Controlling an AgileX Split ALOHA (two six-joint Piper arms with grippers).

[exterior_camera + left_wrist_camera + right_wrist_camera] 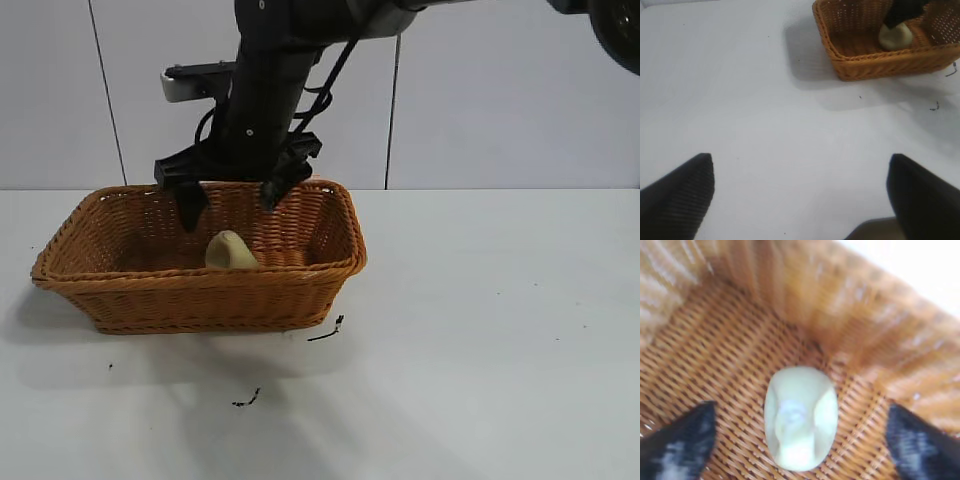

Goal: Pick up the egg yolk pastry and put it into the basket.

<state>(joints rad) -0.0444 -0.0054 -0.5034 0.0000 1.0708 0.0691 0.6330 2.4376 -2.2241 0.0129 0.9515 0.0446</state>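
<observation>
Egg yolk pastry [800, 417] lying free on the woven floor of the basket [330, 268], directly below and between the spread fingers of the right gripper [232, 196] (no contact visible). Placement apparently done; only withdrawal left. Long axis running crosswise to the finger gap, dented face up. Left gripper [800, 192] likewise spread, over bare table well apart.

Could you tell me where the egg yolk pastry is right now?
The egg yolk pastry lies on the floor of the basket, at the exterior view's left, beneath the open right claw.
</observation>
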